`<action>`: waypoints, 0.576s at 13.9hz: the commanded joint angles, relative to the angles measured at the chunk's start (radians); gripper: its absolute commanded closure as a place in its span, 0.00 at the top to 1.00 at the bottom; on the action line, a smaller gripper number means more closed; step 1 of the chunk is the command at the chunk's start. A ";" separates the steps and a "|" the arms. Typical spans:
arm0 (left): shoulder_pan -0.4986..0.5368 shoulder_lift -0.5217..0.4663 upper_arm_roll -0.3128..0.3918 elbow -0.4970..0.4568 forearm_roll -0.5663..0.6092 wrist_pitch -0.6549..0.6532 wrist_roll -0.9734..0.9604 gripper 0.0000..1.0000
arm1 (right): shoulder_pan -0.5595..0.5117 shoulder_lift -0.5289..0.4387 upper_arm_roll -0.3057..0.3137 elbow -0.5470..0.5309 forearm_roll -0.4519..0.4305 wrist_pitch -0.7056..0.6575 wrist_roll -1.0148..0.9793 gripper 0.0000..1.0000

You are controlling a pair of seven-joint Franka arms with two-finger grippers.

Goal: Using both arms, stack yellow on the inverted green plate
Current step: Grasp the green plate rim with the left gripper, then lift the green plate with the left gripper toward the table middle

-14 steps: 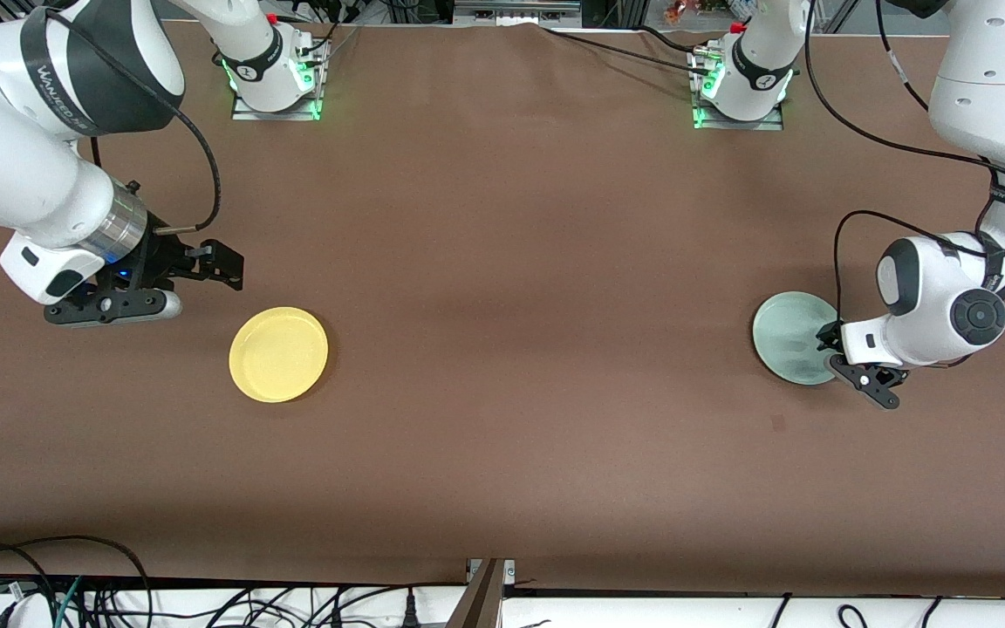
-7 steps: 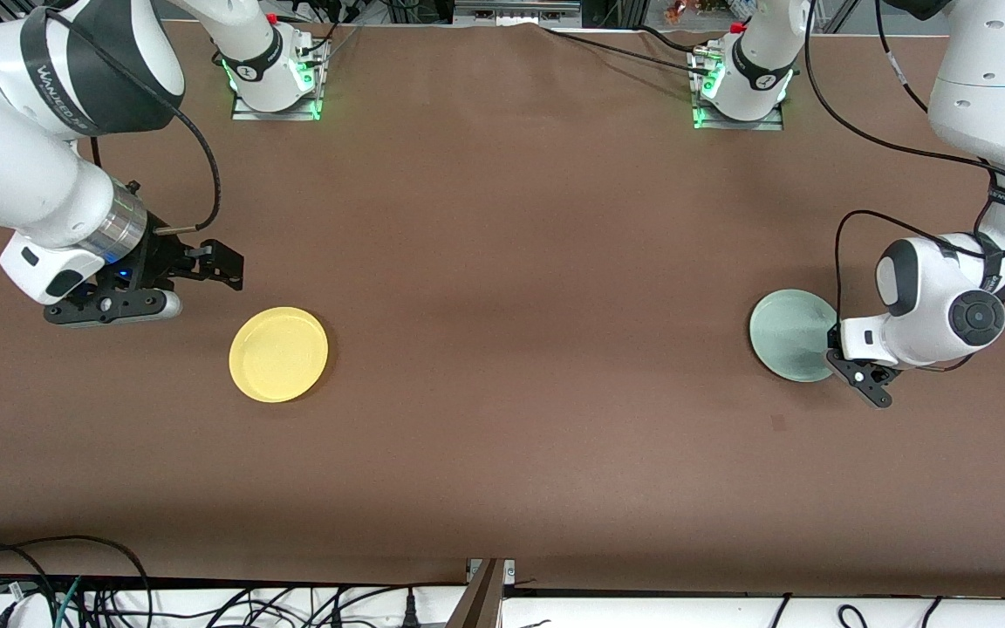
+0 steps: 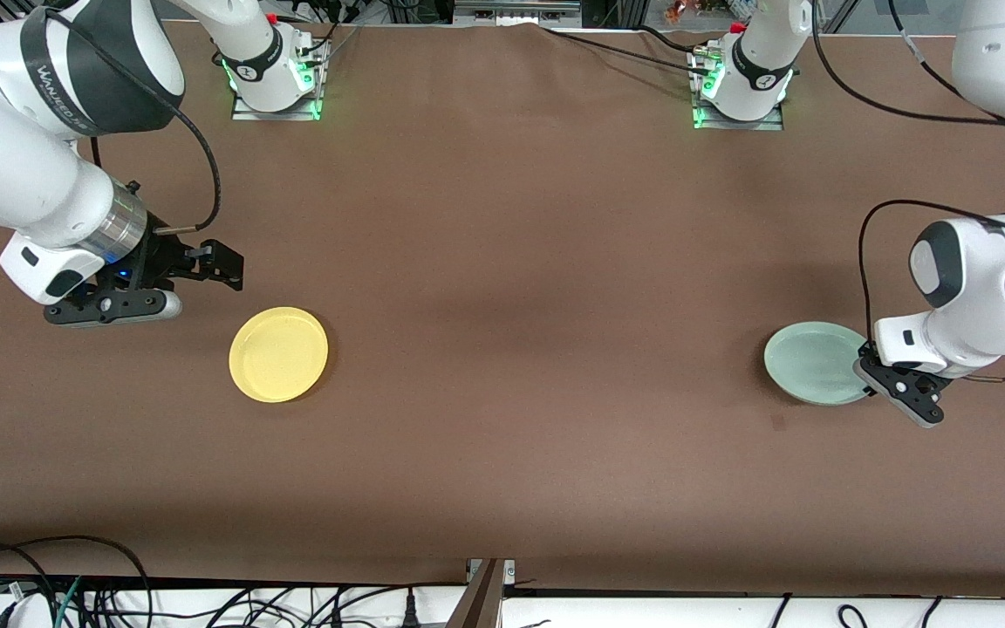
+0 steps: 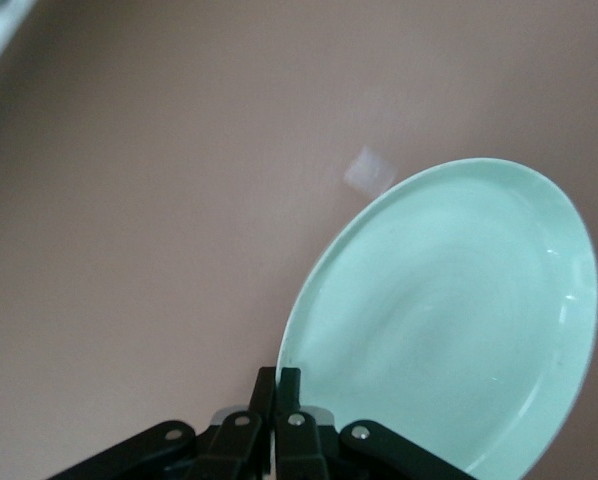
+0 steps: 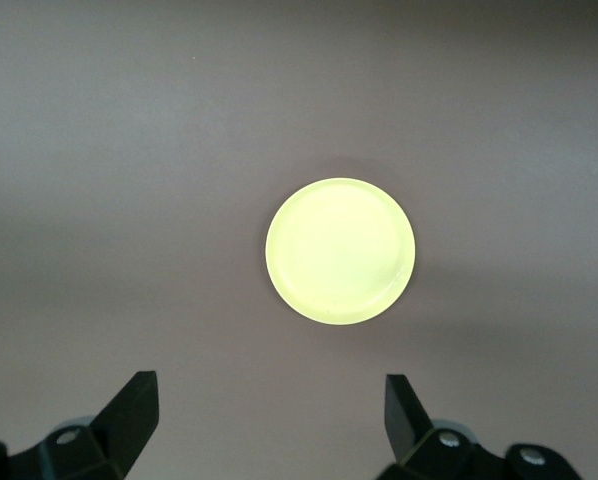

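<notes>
Left gripper [image 3: 871, 377] is pinching the green plate [image 3: 812, 362] by its rim at three o'clock, tilting it off the table. Right gripper [image 3: 206, 264], jaws wide, is waiting above the yellow plate [image 3: 278, 353]. Such a thin edge grip is risking slippage mid-flip.

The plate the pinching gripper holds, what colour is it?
Pale mint green plate, clearest in the left wrist view.
</notes>
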 commanded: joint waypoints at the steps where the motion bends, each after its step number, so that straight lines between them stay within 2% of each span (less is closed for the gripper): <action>1: -0.066 -0.005 -0.014 0.141 0.021 -0.155 -0.003 0.00 | -0.008 -0.002 0.006 0.004 -0.006 0.001 -0.012 1.00; 2: -0.112 0.002 -0.010 0.197 0.043 -0.216 -0.030 0.00 | -0.009 -0.002 0.006 0.004 -0.006 0.001 -0.012 1.00; 4: -0.206 0.007 -0.010 0.284 0.185 -0.317 -0.220 0.00 | -0.011 -0.002 0.006 0.004 -0.006 0.001 -0.012 1.00; 8: -0.419 0.012 -0.008 0.321 0.384 -0.465 -0.597 0.00 | -0.011 0.003 0.006 0.004 -0.021 0.001 -0.012 1.00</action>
